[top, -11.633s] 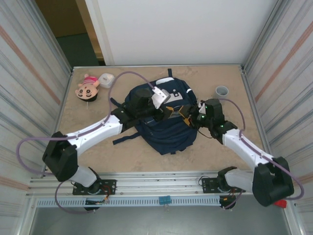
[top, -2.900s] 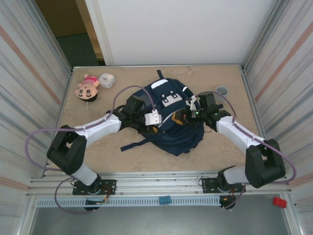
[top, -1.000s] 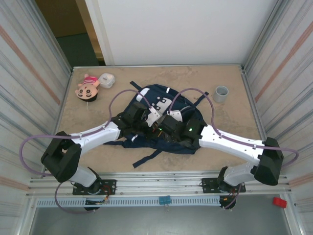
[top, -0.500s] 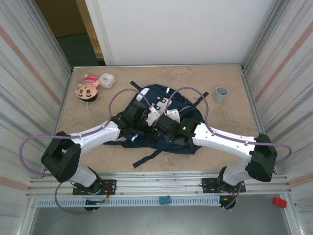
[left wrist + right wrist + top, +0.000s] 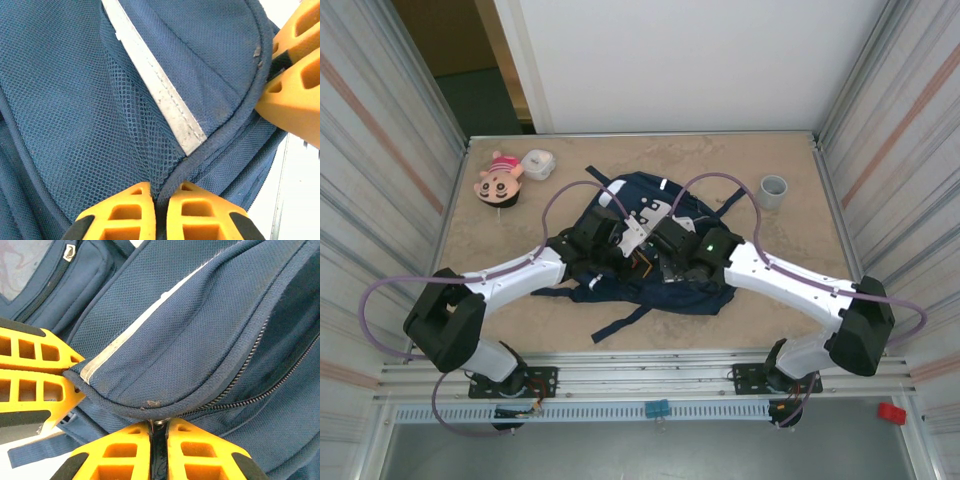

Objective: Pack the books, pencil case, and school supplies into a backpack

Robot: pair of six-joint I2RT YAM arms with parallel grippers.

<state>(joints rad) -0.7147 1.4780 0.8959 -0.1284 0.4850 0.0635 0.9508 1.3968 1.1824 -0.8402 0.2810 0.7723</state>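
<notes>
The backpack (image 5: 632,190) is lying crumpled mid-table on the tan tabletop (image 5: 790,300), with corrugated metal walls (image 5: 380,150) flanking it and a white panel (image 5: 700,60) behind. Both arms are reaching inward, wrists meeting over the bag. The left gripper (image 5: 160,192) is pinching the piped seam beside a pale stripe (image 5: 160,95). The right gripper (image 5: 158,427) is clenching the zipper's pull tab. Each wrist view is catching the other's yellow fingers (image 5: 292,95). The overhead view is adding a doll head (image 5: 498,180) and a grey cup (image 5: 773,190) along the far edge.

arms bent inward, left tool (image 5: 160,197) pinched tight, right tool (image 5: 159,432) pinched tight alongside
</notes>
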